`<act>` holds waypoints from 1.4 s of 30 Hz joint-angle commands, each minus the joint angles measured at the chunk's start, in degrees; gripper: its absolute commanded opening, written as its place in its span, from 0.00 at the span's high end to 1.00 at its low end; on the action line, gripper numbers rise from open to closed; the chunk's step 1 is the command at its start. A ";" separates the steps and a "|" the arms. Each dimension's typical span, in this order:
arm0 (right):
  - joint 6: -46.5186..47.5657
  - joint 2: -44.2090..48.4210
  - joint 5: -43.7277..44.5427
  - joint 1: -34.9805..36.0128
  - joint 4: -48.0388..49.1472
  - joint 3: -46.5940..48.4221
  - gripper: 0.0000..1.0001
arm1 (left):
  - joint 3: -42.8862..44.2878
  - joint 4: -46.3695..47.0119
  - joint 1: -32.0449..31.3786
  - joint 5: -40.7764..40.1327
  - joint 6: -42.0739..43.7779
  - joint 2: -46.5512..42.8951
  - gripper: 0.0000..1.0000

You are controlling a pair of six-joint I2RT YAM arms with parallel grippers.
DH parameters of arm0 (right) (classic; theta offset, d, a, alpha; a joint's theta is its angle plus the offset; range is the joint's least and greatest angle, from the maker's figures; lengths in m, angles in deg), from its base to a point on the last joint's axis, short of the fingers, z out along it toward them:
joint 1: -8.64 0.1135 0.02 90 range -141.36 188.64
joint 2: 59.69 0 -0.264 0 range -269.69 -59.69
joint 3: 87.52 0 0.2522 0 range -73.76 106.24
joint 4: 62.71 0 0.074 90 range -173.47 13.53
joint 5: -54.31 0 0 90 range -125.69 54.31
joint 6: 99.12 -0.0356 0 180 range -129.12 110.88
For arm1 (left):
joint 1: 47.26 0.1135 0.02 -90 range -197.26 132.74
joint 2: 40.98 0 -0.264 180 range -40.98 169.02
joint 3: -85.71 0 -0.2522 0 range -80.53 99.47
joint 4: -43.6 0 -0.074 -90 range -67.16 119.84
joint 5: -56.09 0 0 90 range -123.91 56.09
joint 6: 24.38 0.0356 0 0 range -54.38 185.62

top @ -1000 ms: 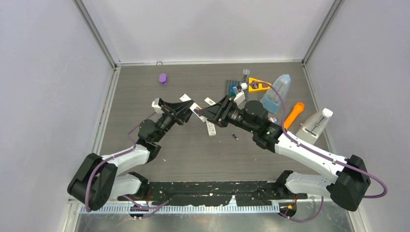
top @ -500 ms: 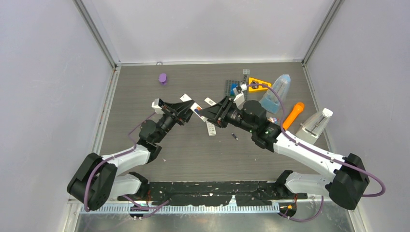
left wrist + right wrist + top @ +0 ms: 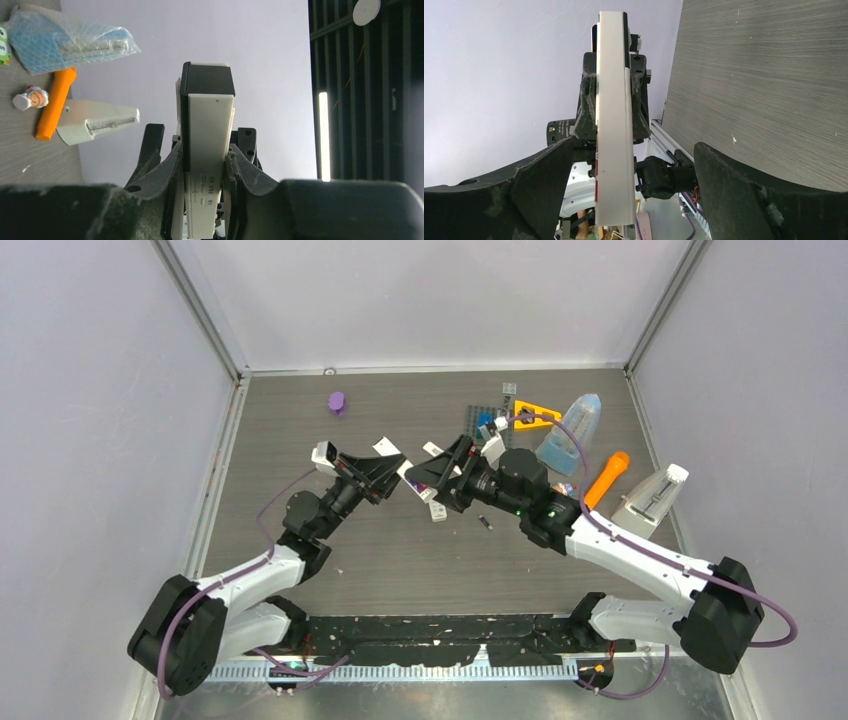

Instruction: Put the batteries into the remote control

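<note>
Walls close the table (image 3: 300,570) in on three sides, with a metal rail running along the outer side of the left arm. The two grippers meet above the middle of the table, nose to nose. Outward of the left gripper (image 3: 205,157) and on the near side of both, the grey surface is bare. Beyond and outward of the right gripper (image 3: 441,472) it is crowded: a plastic-wrapped blue packet (image 3: 570,430), a yellow triangle (image 3: 535,417), an orange carrot-shaped toy (image 3: 607,478) and a white wedge-shaped object (image 3: 650,498) lie close together near the right wall. A small purple object (image 3: 337,402) sits alone, well beyond the left gripper.

The left gripper is clamped on the remote control (image 3: 207,125), its pads pressing the long sides, and holds it raised off the table with its black-capped end pointing away from the wrist. The right gripper's jaws stand wide apart with the remote's free end between them. One finger (image 3: 539,190) is close beside the remote, though contact cannot be told; the other is well clear.

A blackish battery (image 3: 484,522) lies on the table just to the near side of the right wrist, touched by neither gripper. A second white remote (image 3: 436,505) lies flat just below the right gripper.
</note>
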State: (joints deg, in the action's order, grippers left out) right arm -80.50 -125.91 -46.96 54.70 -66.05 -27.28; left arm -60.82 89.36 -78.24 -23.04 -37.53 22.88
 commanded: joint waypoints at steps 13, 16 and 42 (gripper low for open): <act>29.89 2.22 1.07 -0.48 -18.28 12.40 0.03 | -0.53 -20.23 1.66 -0.41 17.38 -13.38 1.00; 40.61 0.37 3.00 0.64 -23.10 16.48 0.02 | -1.41 -26.78 1.72 -1.97 19.31 -16.08 1.00; 63.97 -19.57 14.04 16.34 -37.50 32.22 0.27 | -2.73 -38.10 2.14 -3.82 21.95 -23.92 1.00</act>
State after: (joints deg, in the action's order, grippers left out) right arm -16.74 -145.01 -31.35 70.70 -103.97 2.14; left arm -63.31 49.87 -76.62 -26.38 -16.37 0.17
